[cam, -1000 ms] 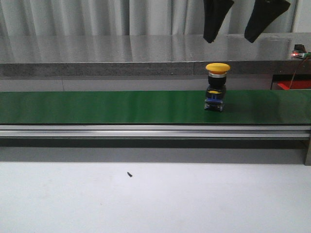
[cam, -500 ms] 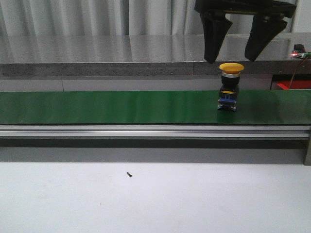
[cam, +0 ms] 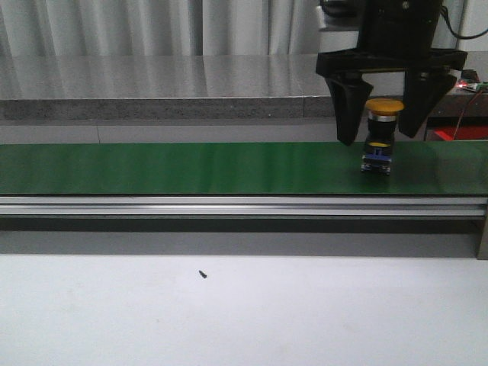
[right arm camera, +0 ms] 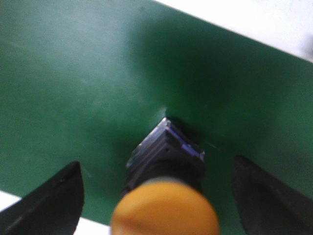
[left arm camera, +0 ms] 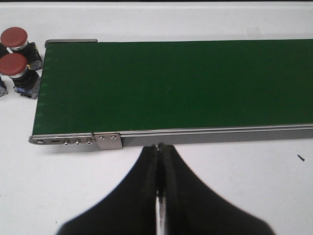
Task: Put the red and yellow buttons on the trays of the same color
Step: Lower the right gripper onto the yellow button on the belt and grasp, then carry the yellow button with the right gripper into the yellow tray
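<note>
I counted one yellow button point(cam: 379, 136) on the single green conveyor belt point(cam: 191, 168). Two red buttons point(left arm camera: 13, 37) point(left arm camera: 14, 64) stood on the white bench point(left arm camera: 146, 19) beside the belt's end. One small dark speck point(cam: 203, 274) lay on the bench.

- The front view sits low and faces forward across the white counter point(cam: 229, 313), side-on to the green belt point(cam: 168, 168).
- The left wrist view looks down from high up on the belt point(left arm camera: 186, 83) end.
- The right wrist view hangs very close, blurred, over the yellow button point(right arm camera: 166, 208), which the front view shows at 2 o'clock point(cam: 379, 133).
</note>
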`<action>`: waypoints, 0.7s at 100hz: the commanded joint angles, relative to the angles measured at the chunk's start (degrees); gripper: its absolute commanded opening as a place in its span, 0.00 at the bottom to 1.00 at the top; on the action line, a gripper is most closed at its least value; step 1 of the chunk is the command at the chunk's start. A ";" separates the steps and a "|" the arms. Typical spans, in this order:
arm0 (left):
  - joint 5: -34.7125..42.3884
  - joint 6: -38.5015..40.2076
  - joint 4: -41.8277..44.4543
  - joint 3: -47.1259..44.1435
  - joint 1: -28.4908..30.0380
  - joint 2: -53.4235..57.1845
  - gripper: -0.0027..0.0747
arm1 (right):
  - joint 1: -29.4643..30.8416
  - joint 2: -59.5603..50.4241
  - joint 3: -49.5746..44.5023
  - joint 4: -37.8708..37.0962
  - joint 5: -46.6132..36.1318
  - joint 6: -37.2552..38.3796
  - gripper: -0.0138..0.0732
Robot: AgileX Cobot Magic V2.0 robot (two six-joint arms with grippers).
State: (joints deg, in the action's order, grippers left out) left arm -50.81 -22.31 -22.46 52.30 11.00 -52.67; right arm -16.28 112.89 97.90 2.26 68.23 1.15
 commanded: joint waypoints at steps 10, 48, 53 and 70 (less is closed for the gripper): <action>2.80 0.18 -2.00 1.49 -0.41 0.74 0.01 | 1.72 -2.07 1.71 -0.66 0.33 0.17 0.86; 2.80 0.18 -2.00 1.49 -0.41 0.74 0.01 | 2.54 -2.07 1.60 -0.61 0.54 0.22 0.46; 2.80 0.18 -2.00 1.49 -0.41 0.74 0.01 | 2.54 -2.07 1.60 -0.66 0.54 0.22 0.45; 2.80 0.18 -2.00 1.49 -0.41 0.74 0.01 | 2.79 -2.87 1.60 -0.66 0.84 0.22 0.45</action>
State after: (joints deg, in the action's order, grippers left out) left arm -50.81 -22.31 -22.46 52.30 11.00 -52.67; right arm -14.06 113.88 97.90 2.01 68.91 1.40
